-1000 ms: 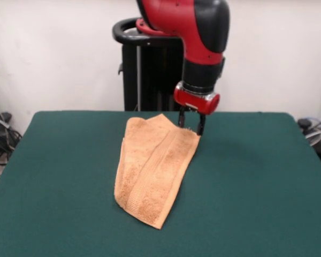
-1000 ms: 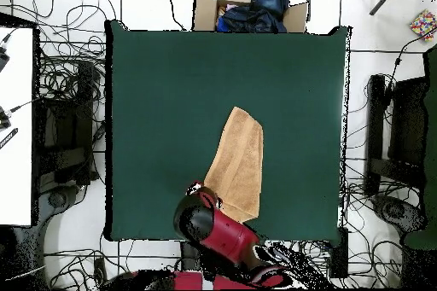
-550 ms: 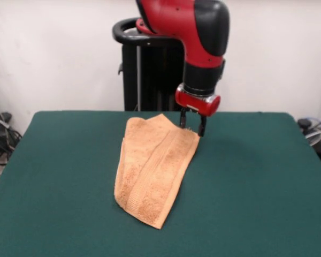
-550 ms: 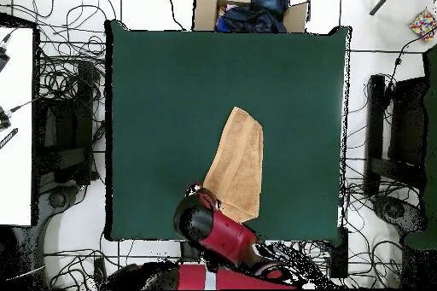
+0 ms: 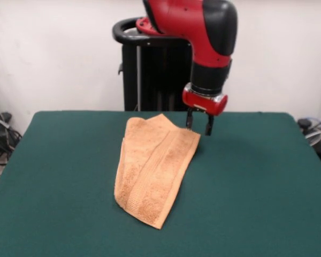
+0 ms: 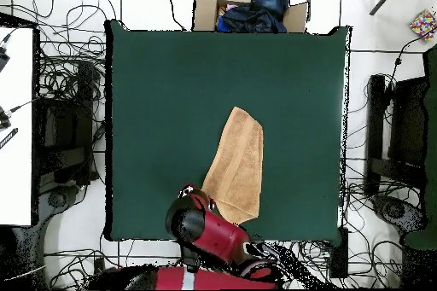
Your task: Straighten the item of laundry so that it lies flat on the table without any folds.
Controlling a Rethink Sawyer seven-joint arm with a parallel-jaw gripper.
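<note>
A light orange terry towel (image 5: pixel 152 168) lies just left of center in the front view, on a dark green tabletop (image 5: pixel 257 182). It is folded lengthwise into a long, narrow shape, wider at its upper end and tapering to a corner toward the bottom of the frame. A raised crease runs down its length, with a woven band beside it. In the overhead view the towel (image 6: pixel 238 165) sits in the lower middle of the green surface.

It looks soft, limp and light; it should drape and slide easily on the felt rather than hold a shape. A corner or the free edge of the top layer seems the best place to take hold, so the fold can be peeled open.

The red and black arm's hand (image 5: pixel 199 125) hangs at the towel's upper right corner, just off its edge. Its two dark fingers are spread apart and grip nothing.

At the top of the overhead view, beyond the tabletop's edge, a cardboard box (image 6: pixel 205 11) holds dark blue cloth (image 6: pixel 256 8). Cables (image 6: pixel 64 74) lie on the floor at left.
</note>
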